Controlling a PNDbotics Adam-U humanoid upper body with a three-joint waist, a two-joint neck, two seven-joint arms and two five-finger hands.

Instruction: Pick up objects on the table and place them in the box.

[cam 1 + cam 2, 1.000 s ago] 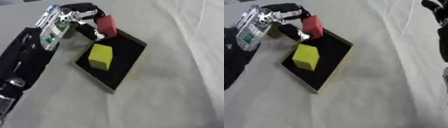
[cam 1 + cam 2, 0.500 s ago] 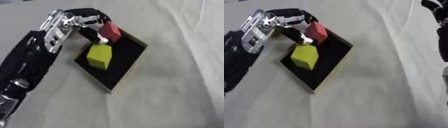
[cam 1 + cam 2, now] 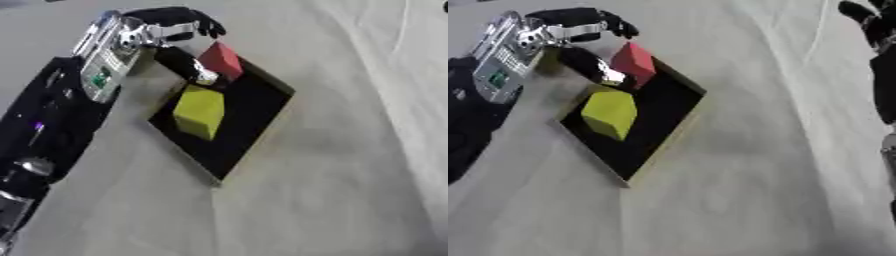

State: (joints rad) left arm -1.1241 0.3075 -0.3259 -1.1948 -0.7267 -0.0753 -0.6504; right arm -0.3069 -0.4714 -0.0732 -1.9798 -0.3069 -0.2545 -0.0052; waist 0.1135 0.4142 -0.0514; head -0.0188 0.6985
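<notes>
The left arm (image 3: 52, 115) comes in from the lower left, black with a silver wrist section, and reaches up toward the far corner of the box. The left hand (image 3: 171, 30) hangs over that corner with its fingers curved above the red block (image 3: 220, 59) and its thumb (image 3: 185, 65) lying just below and left of the block; whether either touches it cannot be told from these views, nor whether the hand is clamped on it or already apart from it. The red block sits tilted at the far corner of the box (image 3: 254, 120), partly over the rim. The box is a shallow black tray with a pale edge, lying askew like a diamond on the grey-white tablecloth (image 3: 332, 190). Inside it, just below the red block and near the left rim, lies 1 yellow block (image 3: 199, 111), resting on the black floor of the box and apart from the hand. Far to the right, in the right eye view, the right hand (image 3: 866, 15) shows at the upper corner with the dark right arm (image 3: 884, 90) running down the edge, well apart from the box; its fingers are cut off by the frame, so their state cannot be told.
</notes>
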